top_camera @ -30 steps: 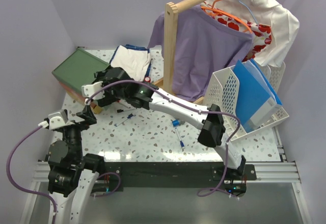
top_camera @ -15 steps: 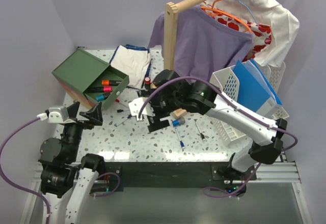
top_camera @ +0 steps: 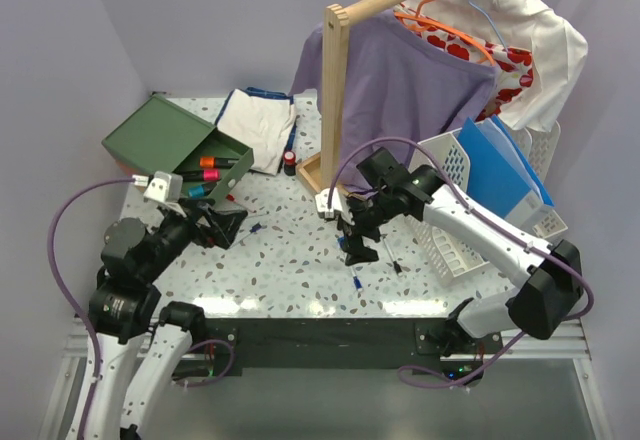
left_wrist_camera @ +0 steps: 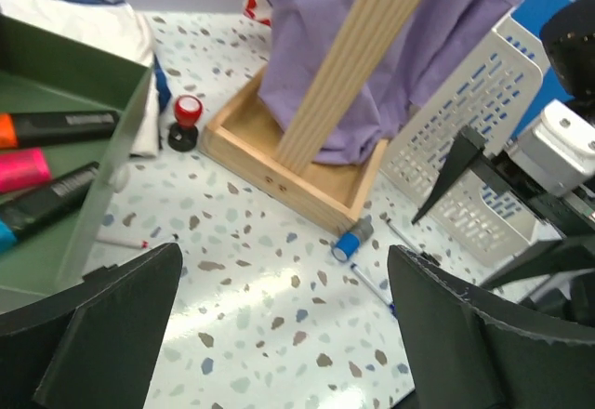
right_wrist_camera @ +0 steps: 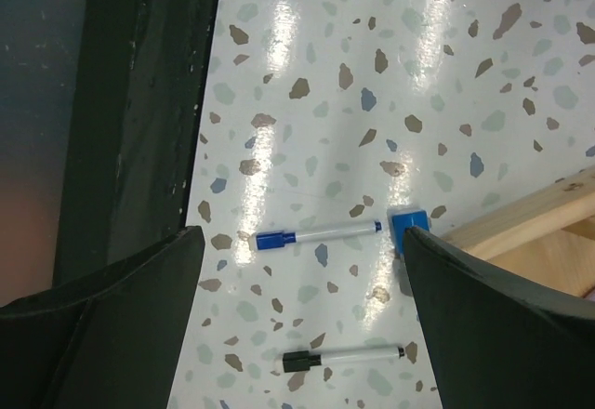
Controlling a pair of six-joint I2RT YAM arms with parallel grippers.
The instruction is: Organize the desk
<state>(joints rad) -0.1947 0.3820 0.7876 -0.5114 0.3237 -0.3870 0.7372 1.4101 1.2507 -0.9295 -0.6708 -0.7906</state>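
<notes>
Moved: your right gripper [top_camera: 356,240] pulled right, from desk [top_camera: 290,272] centre to the wooden rack [top_camera: 335,100] foot; left gripper [top_camera: 215,222] shifted right, near the green box [top_camera: 160,138].
Right gripper: wide, empty, above blue-capped pen [right_wrist_camera: 316,234].
Left gripper: wide, empty.
Desk: beneath both arms, pens loose right of centre.

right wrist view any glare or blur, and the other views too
Right wrist: bright glare streaks on the glossy desk, both pens sharp, the near fingers dark and soft. Left wrist: a milder sheen on the desk, fingers out of focus. Top external: a glare band by the front rail, otherwise even light.
</notes>
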